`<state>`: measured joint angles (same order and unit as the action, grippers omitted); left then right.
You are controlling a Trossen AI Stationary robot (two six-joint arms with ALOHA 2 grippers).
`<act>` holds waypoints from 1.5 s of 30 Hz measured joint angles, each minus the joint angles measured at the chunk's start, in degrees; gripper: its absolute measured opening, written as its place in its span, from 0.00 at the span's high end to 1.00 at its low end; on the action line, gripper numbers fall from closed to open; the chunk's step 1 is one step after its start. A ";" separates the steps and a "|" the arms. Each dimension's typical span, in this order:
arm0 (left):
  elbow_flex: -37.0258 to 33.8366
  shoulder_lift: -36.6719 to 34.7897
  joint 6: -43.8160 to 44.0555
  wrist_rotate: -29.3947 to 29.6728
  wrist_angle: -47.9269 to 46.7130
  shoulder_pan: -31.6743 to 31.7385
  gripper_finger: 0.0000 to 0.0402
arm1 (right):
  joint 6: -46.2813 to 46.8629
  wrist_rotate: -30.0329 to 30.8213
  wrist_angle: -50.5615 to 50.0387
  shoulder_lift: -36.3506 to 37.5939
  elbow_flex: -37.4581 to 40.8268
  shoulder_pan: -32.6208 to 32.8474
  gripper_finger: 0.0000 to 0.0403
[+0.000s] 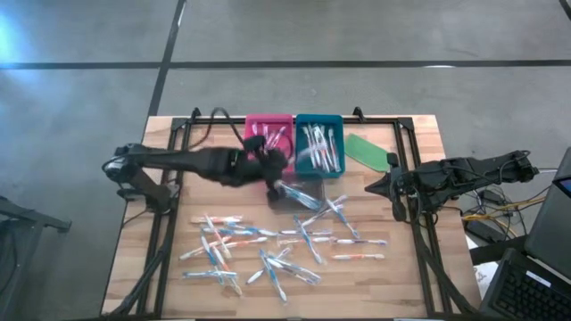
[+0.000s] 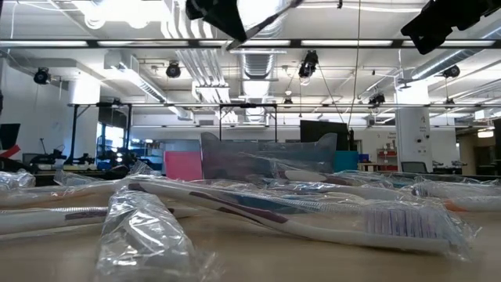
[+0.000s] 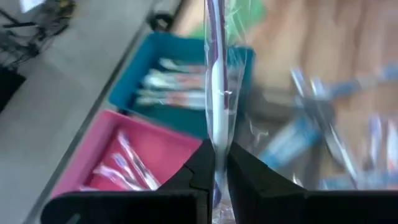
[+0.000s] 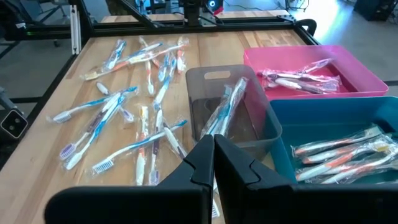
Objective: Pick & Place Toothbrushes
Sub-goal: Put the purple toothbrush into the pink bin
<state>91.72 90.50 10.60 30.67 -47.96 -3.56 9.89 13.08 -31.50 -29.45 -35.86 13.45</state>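
Note:
My left gripper [image 1: 278, 178] hangs above the table's middle, just near of the pink tray [image 1: 268, 134] and teal tray [image 1: 319, 144]. It is shut on one toothbrush [image 3: 216, 93], white and purple, in a clear wrapper. Both trays hold several wrapped toothbrushes. A grey see-through tray [image 4: 231, 106] with a few brushes stands in front of them. Many more toothbrushes [image 1: 268, 250] lie flat and scattered over the table's near half. My right gripper [image 1: 379, 185] waits shut at the table's right side, touching nothing. My left gripper pinches the wrapped toothbrush by its handle [image 3: 216, 155] between its two fingers, through the clear wrapper. The fingers slant downward from the table's left. The brush runs straight on past the fingertips, in line with them, lifted clear of the table with its free end [image 3: 214, 25] over the teal tray.
A flat green oblong piece [image 1: 366, 152] lies right of the teal tray. A black frame [image 1: 406, 143] edges the wooden table's far and side borders. Crinkled wrappers [image 2: 145, 235] lie close to the low camera.

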 joint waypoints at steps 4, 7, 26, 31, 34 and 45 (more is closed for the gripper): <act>3.39 0.00 0.10 0.05 0.97 4.55 0.92 | 0.00 0.00 -0.01 0.00 0.00 0.00 0.98; 5.23 -0.03 0.32 0.05 1.62 8.26 0.92 | -0.02 0.01 -0.01 0.00 0.00 0.00 0.98; 5.51 4.11 26.26 -27.58 -6.04 33.83 0.92 | -1.16 0.04 -0.01 0.00 0.00 0.02 0.98; 5.18 6.97 30.05 -31.00 -8.55 34.86 0.92 | -1.12 0.04 0.01 0.00 0.00 0.02 0.98; 4.28 8.82 32.35 -34.18 -8.70 34.85 0.92 | -1.07 0.03 0.00 0.00 0.01 0.02 0.98; -1.03 12.87 36.78 -37.90 -8.29 35.46 0.92 | -0.90 0.02 0.01 0.00 0.02 0.02 0.98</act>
<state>90.69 103.37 47.38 -7.23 -56.25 31.91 8.99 13.10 -31.48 -29.45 -35.83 13.47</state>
